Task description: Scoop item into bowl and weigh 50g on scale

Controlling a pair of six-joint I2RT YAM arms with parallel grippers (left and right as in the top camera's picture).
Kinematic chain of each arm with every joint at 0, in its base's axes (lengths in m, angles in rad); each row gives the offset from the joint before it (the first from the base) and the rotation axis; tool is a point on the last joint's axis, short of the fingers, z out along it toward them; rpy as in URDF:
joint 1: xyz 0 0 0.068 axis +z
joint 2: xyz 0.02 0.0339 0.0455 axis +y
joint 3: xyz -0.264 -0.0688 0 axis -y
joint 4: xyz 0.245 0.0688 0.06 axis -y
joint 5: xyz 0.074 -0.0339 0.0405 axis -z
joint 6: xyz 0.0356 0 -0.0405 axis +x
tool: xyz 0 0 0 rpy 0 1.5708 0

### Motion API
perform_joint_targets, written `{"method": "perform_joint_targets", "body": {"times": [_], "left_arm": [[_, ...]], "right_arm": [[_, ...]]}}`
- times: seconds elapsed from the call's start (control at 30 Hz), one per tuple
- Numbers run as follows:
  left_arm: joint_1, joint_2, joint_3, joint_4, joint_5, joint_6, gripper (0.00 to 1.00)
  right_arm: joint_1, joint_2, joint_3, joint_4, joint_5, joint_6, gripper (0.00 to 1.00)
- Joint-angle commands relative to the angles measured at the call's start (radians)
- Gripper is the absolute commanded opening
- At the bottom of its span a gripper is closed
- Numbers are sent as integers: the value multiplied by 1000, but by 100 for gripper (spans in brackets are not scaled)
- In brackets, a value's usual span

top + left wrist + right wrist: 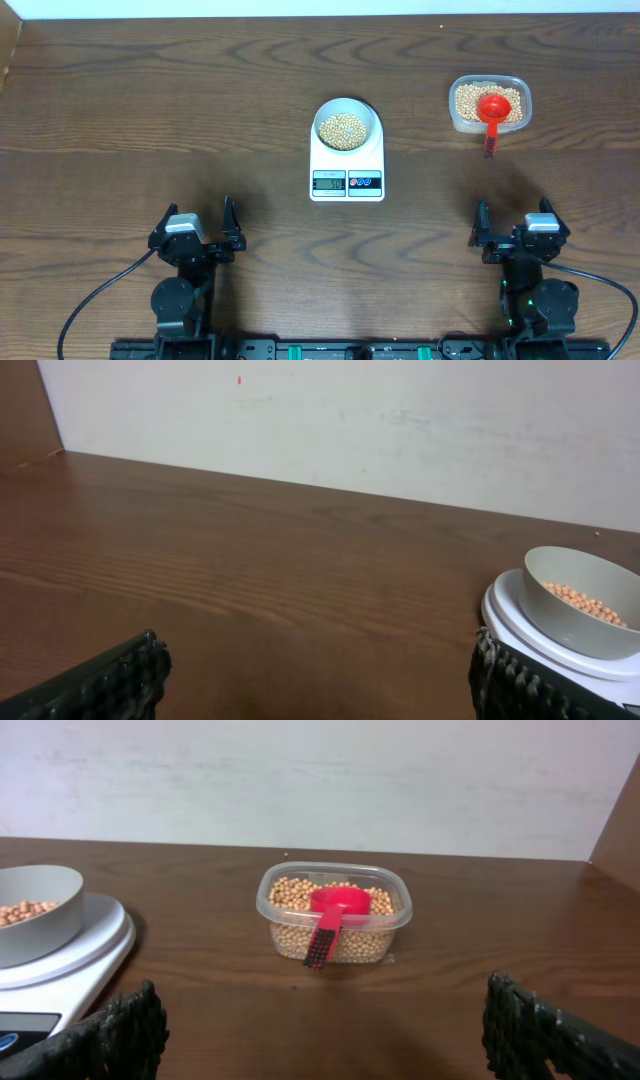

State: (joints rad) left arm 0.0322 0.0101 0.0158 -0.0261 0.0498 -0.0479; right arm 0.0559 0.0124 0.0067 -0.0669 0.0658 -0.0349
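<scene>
The white scale (347, 162) sits mid-table with the pale bowl (373, 118) on it, and tan beans (342, 128) lie in the bowl. Back right stands a clear tub (453, 103) of beans with a red scoop (493, 107) resting in it, handle over the near rim. My left gripper (198, 222) is open and empty near the front left. My right gripper (514, 220) is open and empty at the front right. The left wrist view has the bowl (560, 618) and scale (508, 612) at far right. The right wrist view has the tub (288, 942) and scoop (338, 903) ahead, and the bowl (40, 932) at left.
A pale wall runs along the table's far edge. The scale's display (330, 182) faces the front edge, beside a red and a blue button. Bare brown wood lies between both grippers and the scale.
</scene>
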Motion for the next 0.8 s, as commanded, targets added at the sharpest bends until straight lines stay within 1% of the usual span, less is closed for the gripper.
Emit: {"method": "perform_joint_targets", "body": {"times": [0.0, 0.77], "left_arm": [[6, -6, -12, -45, -16, 10, 98], [6, -6, -12, -45, -16, 10, 98]], "right_arm": [[-16, -8, -2, -8, -24, -26, 99], [-17, -7, -1, -5, -13, -26, 99]]}}
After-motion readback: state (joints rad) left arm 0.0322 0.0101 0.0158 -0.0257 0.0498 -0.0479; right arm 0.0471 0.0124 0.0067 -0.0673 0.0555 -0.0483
